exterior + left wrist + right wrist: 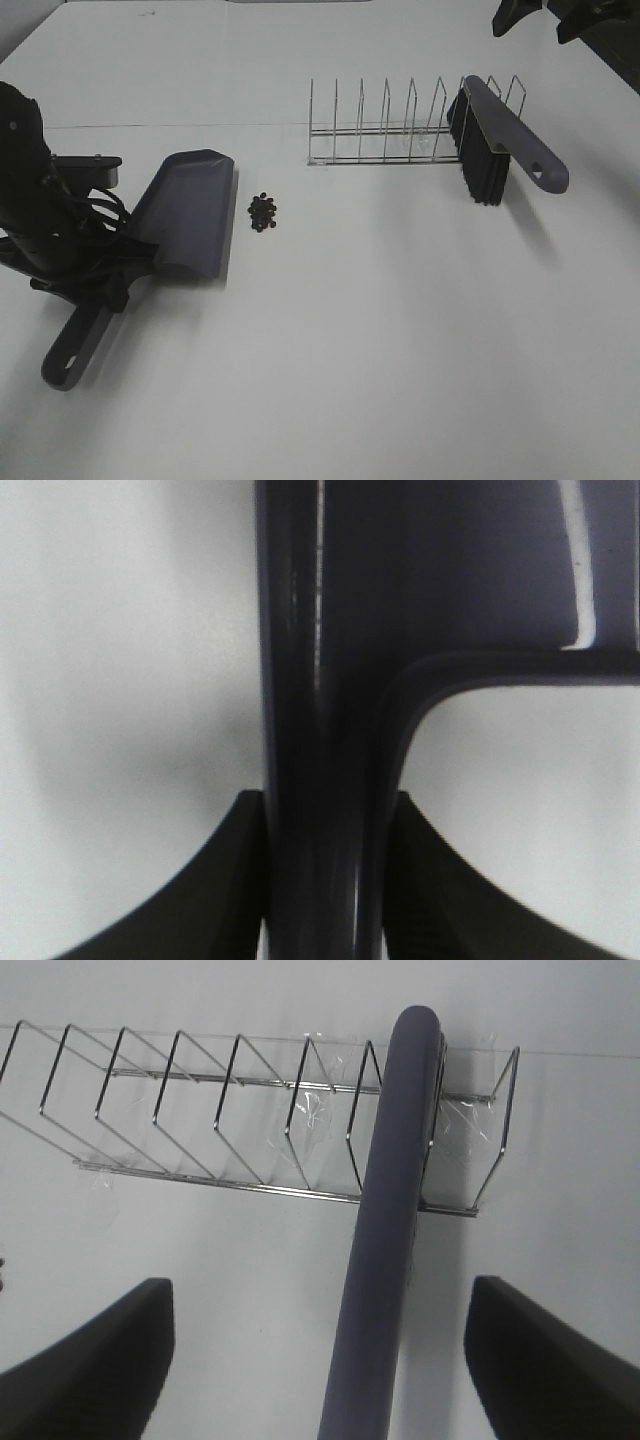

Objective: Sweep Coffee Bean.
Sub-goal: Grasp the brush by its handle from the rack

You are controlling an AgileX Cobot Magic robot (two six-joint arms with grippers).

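Note:
The coffee beans (263,211) lie in a small dark heap on the white table, just right of the dustpan's open lip. The grey-purple dustpan (188,212) lies flat at the left. My left gripper (108,272) is shut on its handle (320,730), with black fingers (225,890) pressed on both sides. The grey-purple brush (497,140) leans in the right end of a wire rack. My right gripper (550,15) is open at the far right, raised above the brush. In the right wrist view the brush handle (385,1250) runs between the wide-apart fingers (90,1360), untouched.
The wire rack (385,135) with several upright dividers stands behind the beans, also seen in the right wrist view (220,1110). The white table (400,350) spreads toward the front. The dustpan handle's end (68,355) points to the front left.

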